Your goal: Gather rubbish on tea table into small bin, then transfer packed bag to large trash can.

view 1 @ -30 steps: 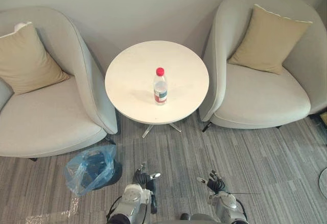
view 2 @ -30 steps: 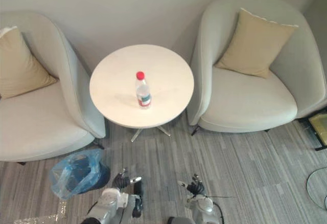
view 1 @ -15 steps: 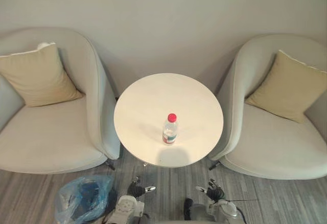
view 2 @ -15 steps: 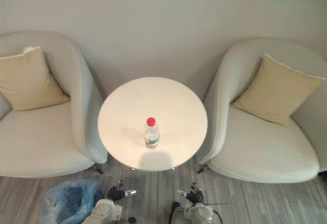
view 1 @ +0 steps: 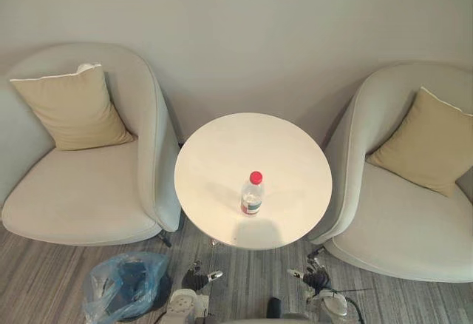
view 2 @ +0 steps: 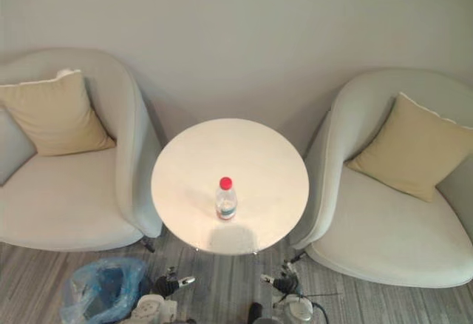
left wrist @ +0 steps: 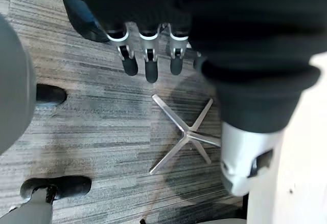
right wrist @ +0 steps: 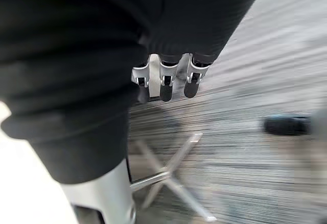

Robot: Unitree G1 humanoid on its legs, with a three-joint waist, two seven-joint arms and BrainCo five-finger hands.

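One clear bottle (view 1: 252, 194) with a red cap stands upright on the round white worktop (view 1: 222, 157), toward its near edge. The worktop sits between the left armchair (view 1: 81, 198) and the right armchair (view 1: 399, 228). The small bin (view 1: 124, 288), lined with a blue bag, rests on the carpet in front of the left armchair. Left hand (view 1: 195, 278) and right hand (view 1: 316, 279) hang low over the carpet, short of the worktop, fingers straight and relaxed, holding nothing

Seen from the head, twice over, steeply down on the tea table (view 1: 222, 161). Seen from each wrist, very close, facing carpet (left wrist: 102, 106) and the shared metal foot (left wrist: 186, 134).
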